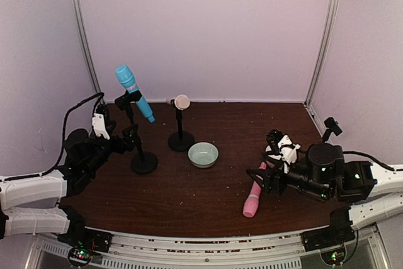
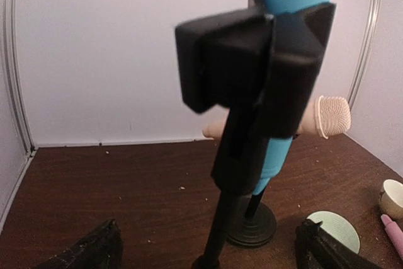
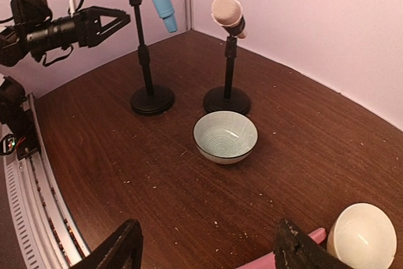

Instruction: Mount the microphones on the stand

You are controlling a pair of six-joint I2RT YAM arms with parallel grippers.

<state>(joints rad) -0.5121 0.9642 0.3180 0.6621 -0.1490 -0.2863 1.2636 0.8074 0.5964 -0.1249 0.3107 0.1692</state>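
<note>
The left arm (image 1: 38, 190) lies low on the left side and reaches toward the tall stand (image 1: 144, 163). The left fingers (image 2: 94, 253) are spread wide and hold nothing. The pole of the tall stand is just in front of them. The right arm (image 1: 352, 181) comes in low from the right side and points left. The right fingers (image 3: 123, 250) are wide apart too and do not squeeze anything. The pink microphone (image 1: 254, 196) lies flat on the tabletop (image 1: 189, 200). Its thin end is right by the right fingers and its thick end points to the near edge. The blue microphone (image 1: 134, 92) sits tilted in the clip at the top of the tall stand, with its head up and to the left. The cream microphone (image 1: 181, 102) sits on the short stand (image 1: 181, 141), which is a bit farther back and to the right. A pale green bowl (image 1: 203, 163) stands near the middle, just right of the short stand's foot. You can see the rings on its bottom. A pale round thing (image 3: 362, 237) sits beside the pink microphone, and it is a small white bowl.
</note>
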